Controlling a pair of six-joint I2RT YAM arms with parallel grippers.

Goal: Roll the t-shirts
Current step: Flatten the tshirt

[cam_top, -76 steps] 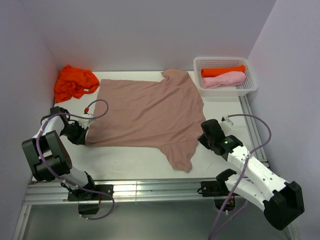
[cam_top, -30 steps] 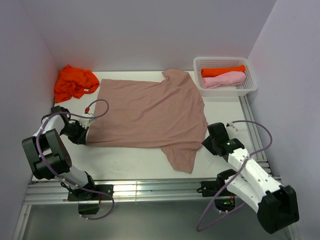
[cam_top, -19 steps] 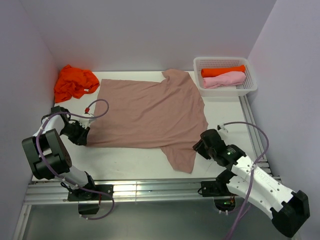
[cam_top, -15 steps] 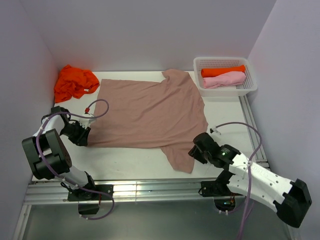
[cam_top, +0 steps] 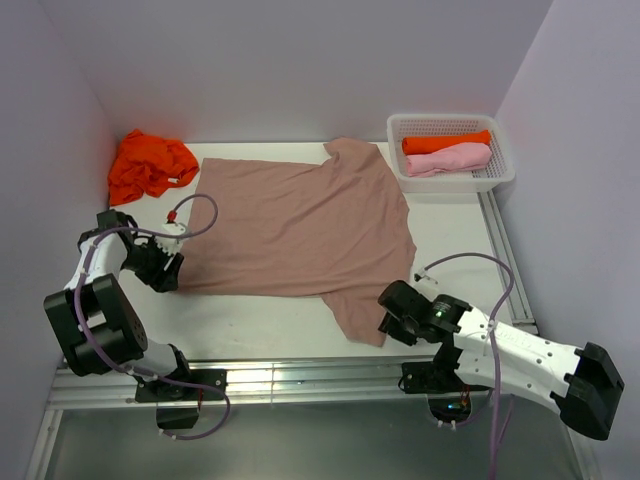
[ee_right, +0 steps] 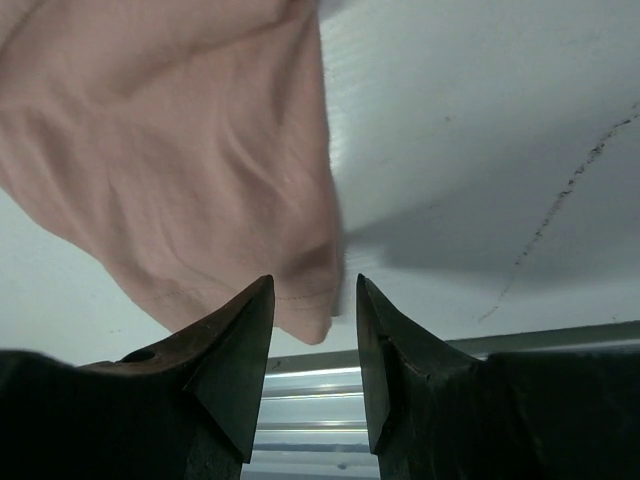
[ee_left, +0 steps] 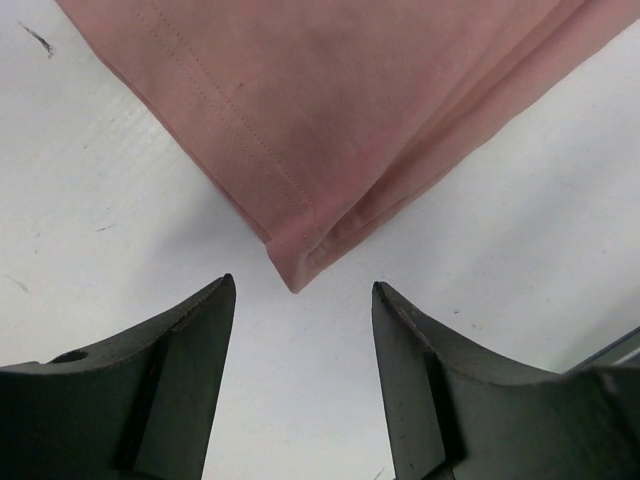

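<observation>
We saw a white table (cam_top: 440,235) with a metal rail (cam_top: 300,378) along its near edge. A dusty pinkish-brown t-shirt (cam_top: 295,225) lay spread flat across its middle, hem to the left. One sleeve reached toward the far edge and the other pointed at the near rail. A crumpled orange t-shirt (cam_top: 148,165) sat in the far left corner, just beside the flat shirt's hem. A white mesh basket (cam_top: 452,181) stood in the far right corner.
</observation>
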